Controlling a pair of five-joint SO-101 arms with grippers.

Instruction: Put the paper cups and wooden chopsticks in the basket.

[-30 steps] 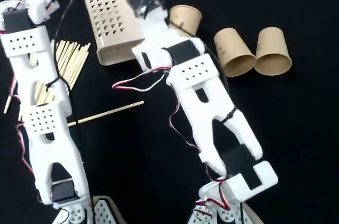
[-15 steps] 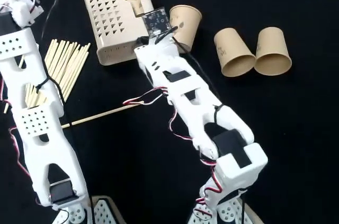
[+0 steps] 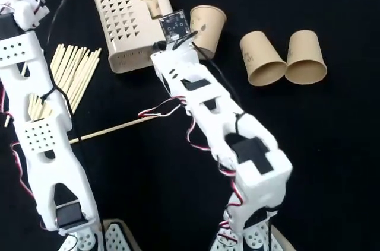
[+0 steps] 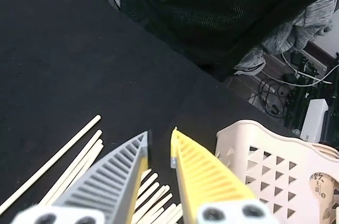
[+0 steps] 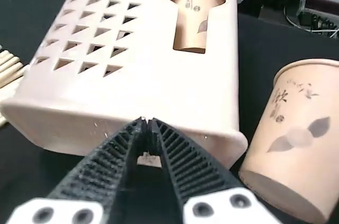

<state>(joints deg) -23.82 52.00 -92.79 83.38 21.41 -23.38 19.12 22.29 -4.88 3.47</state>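
the right gripper (image 5: pixel 147 124), fingers pressed together and empty, sits at the basket (image 5: pixel 159 91) rim; one paper cup (image 5: pixel 192 20) inside, a second cup (image 5: pixel 294 139) just beside; the left gripper (image 4: pixel 159 142), fingers a sliver apart, empty, hangs over the chopsticks (image 4: pixel 85 152)

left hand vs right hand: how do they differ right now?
The left hand has one grey and one yellow finger; the right hand has two black ones. The left hand's jaws stand slightly apart, the right hand's are shut. The left hand is over the loose wooden chopsticks; the right hand faces the cream perforated plastic basket. Both have ribbed fingers and hold nothing.
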